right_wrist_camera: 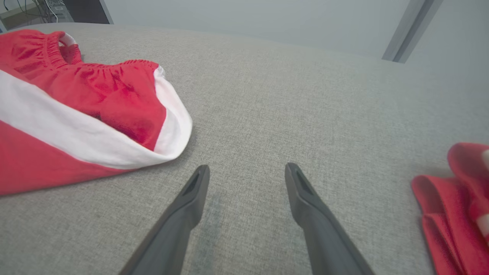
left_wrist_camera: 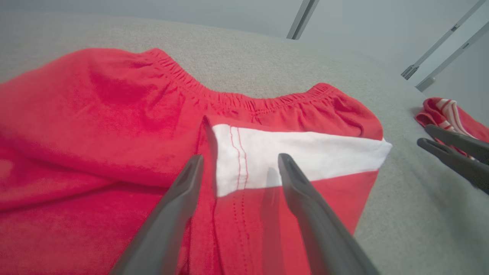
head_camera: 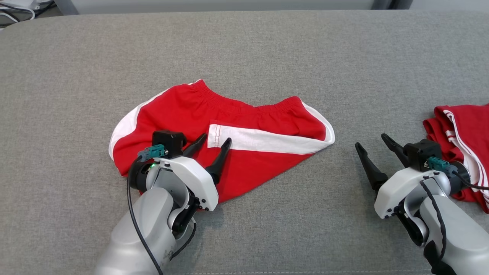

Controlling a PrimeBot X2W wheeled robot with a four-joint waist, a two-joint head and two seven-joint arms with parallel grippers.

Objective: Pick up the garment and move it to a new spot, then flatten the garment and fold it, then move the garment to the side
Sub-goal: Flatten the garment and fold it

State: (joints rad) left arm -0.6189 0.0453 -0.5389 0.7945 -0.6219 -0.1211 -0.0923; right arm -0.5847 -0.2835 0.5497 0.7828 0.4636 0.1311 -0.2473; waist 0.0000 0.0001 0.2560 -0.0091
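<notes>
Plainly, the red shorts (head_camera: pixel 179 114) lay spread on the grey upholstered surface (head_camera: pixel 267 49), with the elastic waistband along their far edge and a white panel (head_camera: pixel 267 140) folded across their front. We held our left gripper (head_camera: pixel 216 138) over the shorts' near half, its two dark fingers spread wide with nothing between them. The tips sat above the panel's stitched end; whether they touched the cloth we could not tell. Our right gripper (head_camera: pixel 370 140) hung off the shorts' right corner, over bare surface, its jaws likewise spread wide and empty. Further right of the shorts sat a second red garment (head_camera: pixel 464 133) with white stripes, bunched up.

From the head view we got the whole outline of the shorts, with white trim curving down their left side. The left wrist view added two rows of red stitching along the panel's hem, and the right gripper's fingers to the right of the shorts. The right wrist view showed the shorts' right corner, where the white edge curled up off the surface.
</notes>
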